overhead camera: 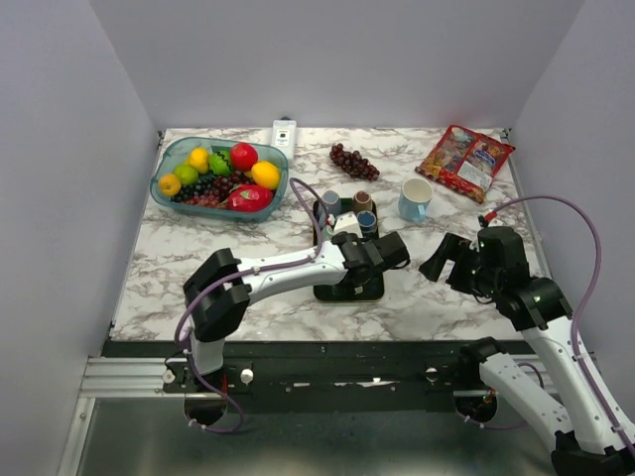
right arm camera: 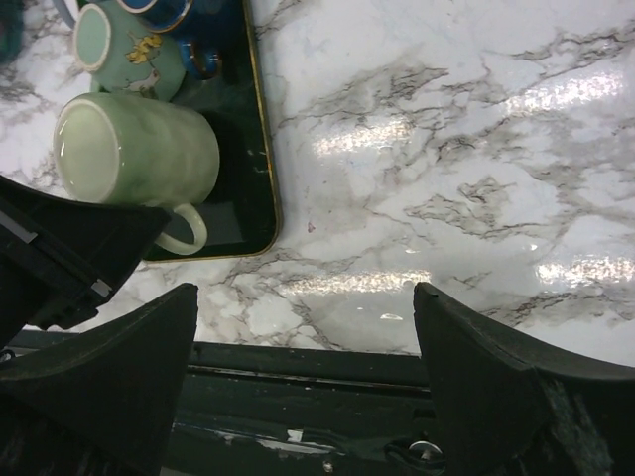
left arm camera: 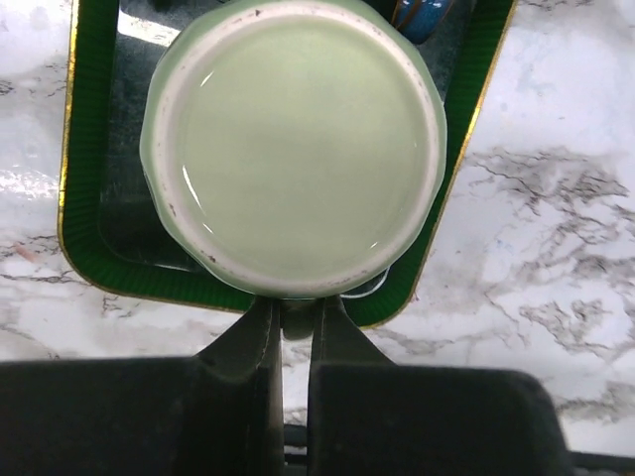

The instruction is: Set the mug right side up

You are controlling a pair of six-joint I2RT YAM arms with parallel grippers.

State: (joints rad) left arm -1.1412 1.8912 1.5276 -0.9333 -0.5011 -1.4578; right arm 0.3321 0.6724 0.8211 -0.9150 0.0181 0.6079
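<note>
Top external: high behind the arm bases, looking down over the whole table (overhead camera: 446,297). Left wrist: straight down, very near the mug (left arm camera: 298,149), which fills the frame. Right wrist: oblique, farther off, right of mug. All views share the tray (right arm camera: 253,188).

Marble table (overhead camera: 159,283) — plain grey walls (overhead camera: 347,59)

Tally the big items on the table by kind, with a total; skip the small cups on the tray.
Mugs: 2, the pale green mug and the light blue mug
Green tray: 1
Fruit bowl: 1
Grape bunch: 1
Snack bag: 1
White handheld device: 1
Total: 7
</note>
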